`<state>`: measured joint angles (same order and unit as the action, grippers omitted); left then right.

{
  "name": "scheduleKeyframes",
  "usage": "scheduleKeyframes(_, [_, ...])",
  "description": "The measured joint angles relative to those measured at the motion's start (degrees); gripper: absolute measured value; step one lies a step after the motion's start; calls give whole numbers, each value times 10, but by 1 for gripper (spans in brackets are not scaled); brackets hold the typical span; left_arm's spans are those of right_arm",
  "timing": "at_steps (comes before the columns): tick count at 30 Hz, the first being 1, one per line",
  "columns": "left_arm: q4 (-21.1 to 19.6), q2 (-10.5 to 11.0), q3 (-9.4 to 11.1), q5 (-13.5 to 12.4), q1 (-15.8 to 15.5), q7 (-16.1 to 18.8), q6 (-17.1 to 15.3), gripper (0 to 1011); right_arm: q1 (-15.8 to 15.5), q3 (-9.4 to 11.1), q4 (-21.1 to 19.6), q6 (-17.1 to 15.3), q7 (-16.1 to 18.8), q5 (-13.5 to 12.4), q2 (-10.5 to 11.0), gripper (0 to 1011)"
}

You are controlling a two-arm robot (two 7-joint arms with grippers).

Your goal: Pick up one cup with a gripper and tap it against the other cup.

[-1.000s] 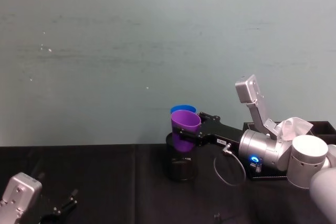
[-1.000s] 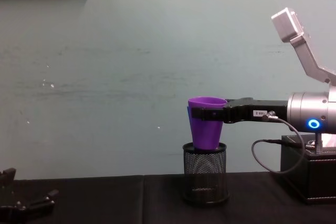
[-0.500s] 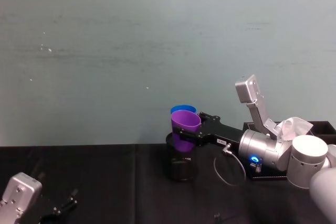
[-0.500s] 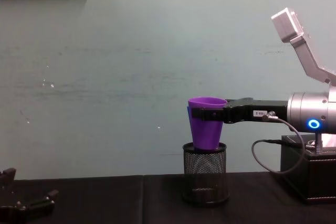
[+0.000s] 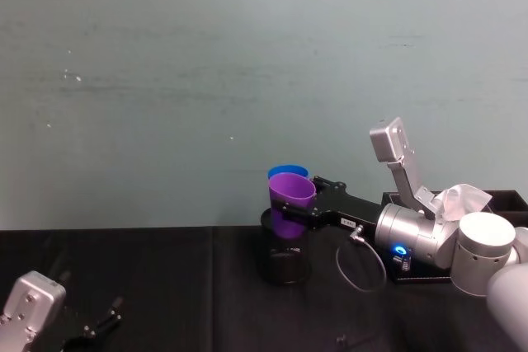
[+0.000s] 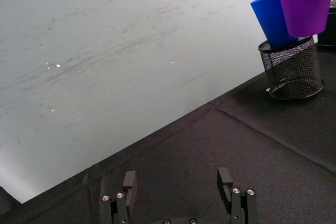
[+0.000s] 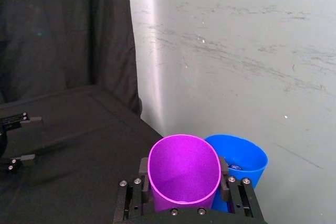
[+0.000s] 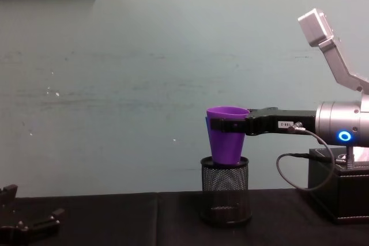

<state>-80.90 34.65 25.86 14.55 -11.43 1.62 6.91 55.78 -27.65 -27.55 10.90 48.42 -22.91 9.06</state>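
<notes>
- L tool (image 6: 177,182): low at the robot's far L, just over the black-cloth counter (image 8: 115,217). The 2 fingers stand apart, nothing between them. Well apart from both cups.
- Purple cup (image 8: 226,145): upright, mouth up, held off the counter at centre-R. Its base is level w/ the rim of the black mesh holder (image 8: 226,191); can't tell if base and rim touch.
- Purple cup vs R tool (image 8: 228,124): the tool comes in level from the R and is clamped on the cup just under its rim, 1 finger on each side. The R wrist view shows the cup mouth sitting between the 2 fingers (image 7: 224,174).
- Blue cup (image 5: 287,171): stands in the mesh holder on the wall side of the purple cup. From the chest cam it is almost fully hidden behind the purple one. In the R wrist view the 2 rims lie side by side and appear to touch.
- Writing: 1 small white label (image 8: 283,124) on the R tool's black body, w/ dark characters too small to read. No brand marks seen on either cup or on the holder.
- R arm: silver cylinder w/ a blue-lit ring (image 8: 345,136), and a black cable (image 8: 288,171) looping below it.
- Far R: black tissue box (image 8: 340,188) on the counter, w/ white tissue (image 5: 462,199) sticking up.
</notes>
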Motion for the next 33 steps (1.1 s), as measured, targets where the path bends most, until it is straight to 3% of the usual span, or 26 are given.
scheduleKeyframes(33, [0, 0, 0, 0, 0, 0, 0, 1000, 0, 0, 0, 0, 0, 0, 0, 726])
